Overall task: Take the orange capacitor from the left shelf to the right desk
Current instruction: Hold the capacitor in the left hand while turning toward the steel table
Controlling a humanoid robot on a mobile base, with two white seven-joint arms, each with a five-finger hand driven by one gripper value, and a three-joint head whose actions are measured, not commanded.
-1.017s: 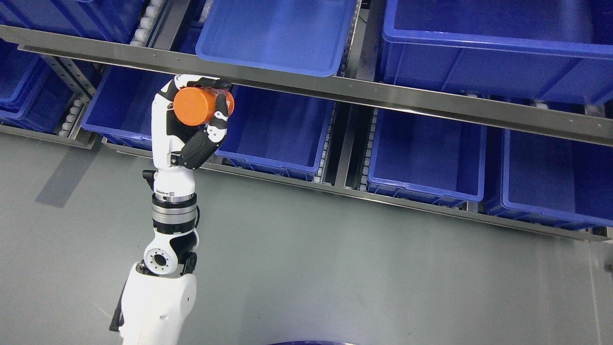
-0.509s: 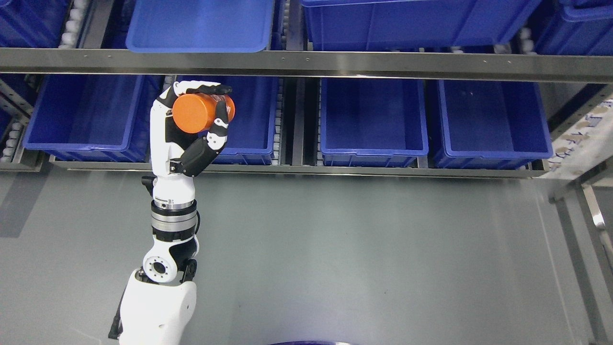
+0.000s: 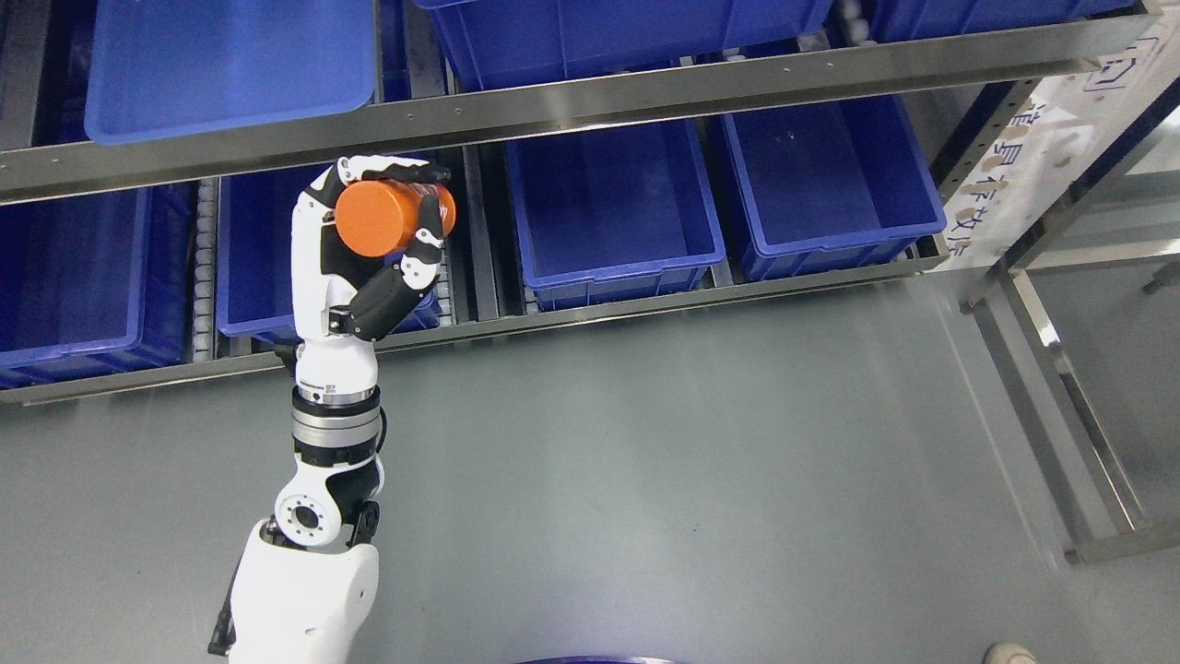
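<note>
One grasp done, by the look of it: left hand point(image 3: 369, 240) closed around orange capacitor point(image 3: 387, 217), fingers point(image 3: 426, 242) and thumb wrapped over its barrel, held up in the air in front of shelf rail point(image 3: 590, 97), lying roughly sideways with its flat end toward the camera. No contact with any blue bin point(image 3: 613, 207); clear of the shelf, above grey floor point(image 3: 645, 461). Pick-up judged finished; carry to the right desk and set-down not yet done. No desk clearly in view, only a metal frame point(image 3: 1060, 369) at the right edge with a printed strip too small to read, and the toe of a shoe point(image 3: 1005, 653) at the bottom right corner. Right hand not in view. Against the frame from a second ago, whole picture swung: shelf rail then slanted down to the right, now slanted up to the right, bins slid leftward, right end of the rack newly visible. Read as a turn of the camera with the body toward the right, not a move of the bins. Arm and capacitor in nearly the same place in the picture, grip unchanged.
</note>
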